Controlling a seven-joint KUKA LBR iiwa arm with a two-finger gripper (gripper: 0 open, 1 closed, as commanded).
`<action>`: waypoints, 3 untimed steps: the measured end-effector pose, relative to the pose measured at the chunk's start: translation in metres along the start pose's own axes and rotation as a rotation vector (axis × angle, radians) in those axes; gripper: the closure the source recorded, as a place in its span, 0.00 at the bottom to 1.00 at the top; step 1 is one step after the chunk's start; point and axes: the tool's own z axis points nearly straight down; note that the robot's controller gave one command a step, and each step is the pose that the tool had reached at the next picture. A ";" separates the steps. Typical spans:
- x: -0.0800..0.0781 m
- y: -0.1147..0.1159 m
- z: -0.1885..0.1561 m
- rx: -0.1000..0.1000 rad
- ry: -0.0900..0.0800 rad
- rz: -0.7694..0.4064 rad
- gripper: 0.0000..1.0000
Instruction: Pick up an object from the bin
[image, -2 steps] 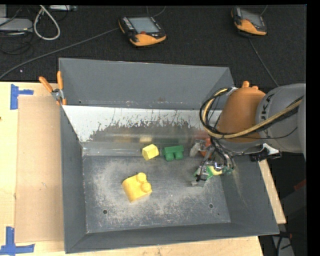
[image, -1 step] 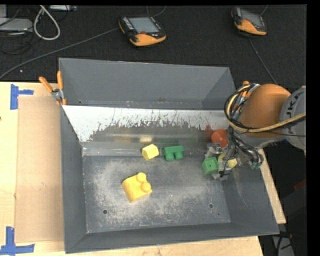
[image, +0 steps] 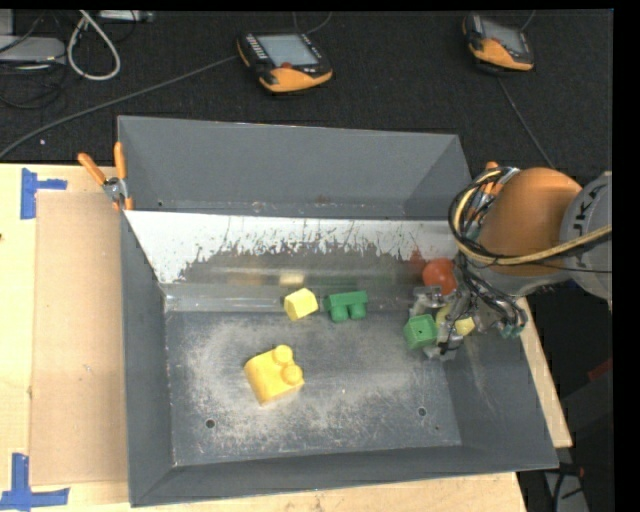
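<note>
My gripper (image: 438, 332) is low at the right side of the bin, close to the right wall. A small green cube (image: 419, 331) sits right against its fingers on their left side; whether it is between them I cannot make out. An orange-red ball (image: 438, 272) lies just behind the gripper near the back right corner. A green block (image: 347, 304) with a notch lies left of the gripper at the back, with a small yellow cube (image: 300, 303) beside it.
A larger yellow block (image: 273, 375) with round studs lies on the bin floor toward the left centre. The arm with its orange cover and cables comes in over the bin's right rim.
</note>
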 end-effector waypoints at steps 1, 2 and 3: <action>0.003 0.001 -0.034 -0.002 0.009 0.000 1.00; 0.001 0.002 -0.078 -0.001 0.008 0.000 1.00; 0.000 0.003 -0.136 -0.001 0.006 0.001 1.00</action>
